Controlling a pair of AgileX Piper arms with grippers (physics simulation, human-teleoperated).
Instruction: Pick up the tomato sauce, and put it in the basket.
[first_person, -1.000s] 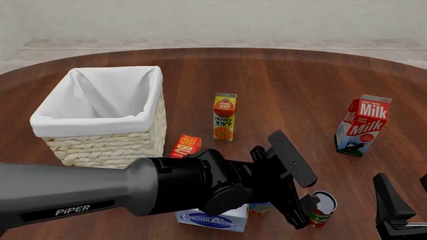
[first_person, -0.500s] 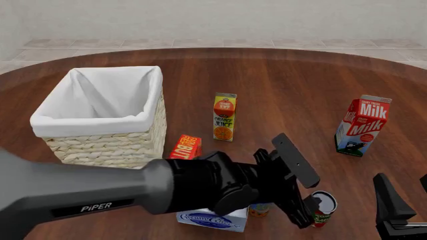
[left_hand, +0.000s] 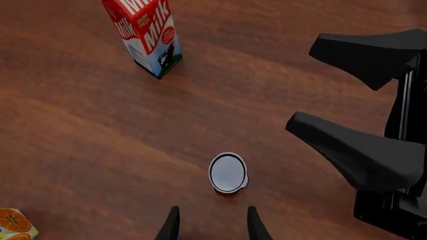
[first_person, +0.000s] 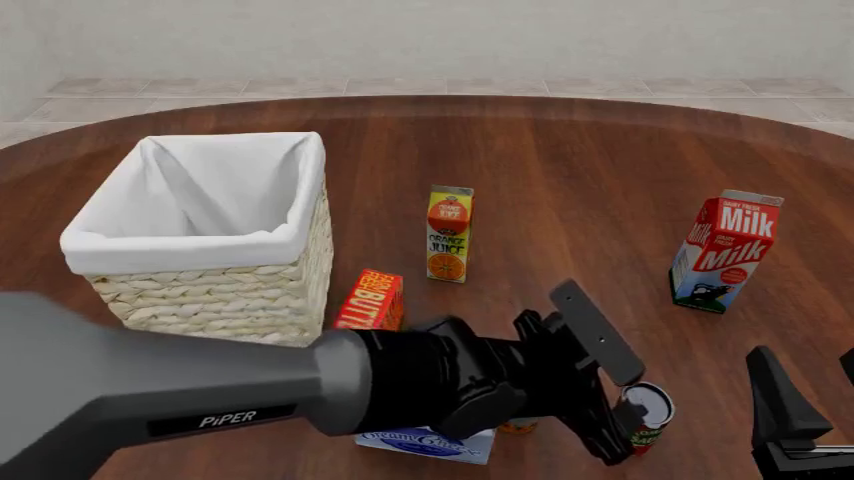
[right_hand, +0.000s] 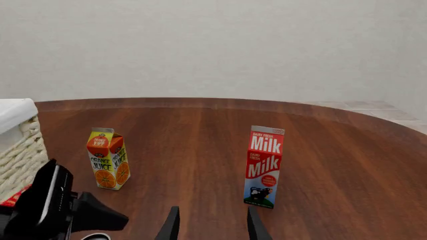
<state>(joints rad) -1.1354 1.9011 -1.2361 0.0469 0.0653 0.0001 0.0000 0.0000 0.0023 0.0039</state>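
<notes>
The tomato sauce (first_person: 647, 413) is a small red-labelled can with a pale top, standing near the table's front edge; the left wrist view shows the tomato sauce (left_hand: 228, 172) from above. My left gripper (first_person: 617, 392) is open just short of it, and the can lies slightly ahead of the fingertips (left_hand: 171, 226), not between them. My right gripper (first_person: 811, 395) stands open at the front right, apart from the can. The basket (first_person: 187, 250), woven with a white lining, sits at the back left.
An orange juice carton (first_person: 450, 235) stands mid-table and a milk carton (first_person: 725, 250) at the right. A red butter box (first_person: 372, 299) lies by the basket. A cream cheese box (first_person: 420, 442) sits under my left arm. The right gripper's fingers (left_hand: 357, 152) stand apart from the can.
My left arm has pushed a little forward and lower, bringing its open gripper nearer the tomato sauce. The right gripper has not moved.
</notes>
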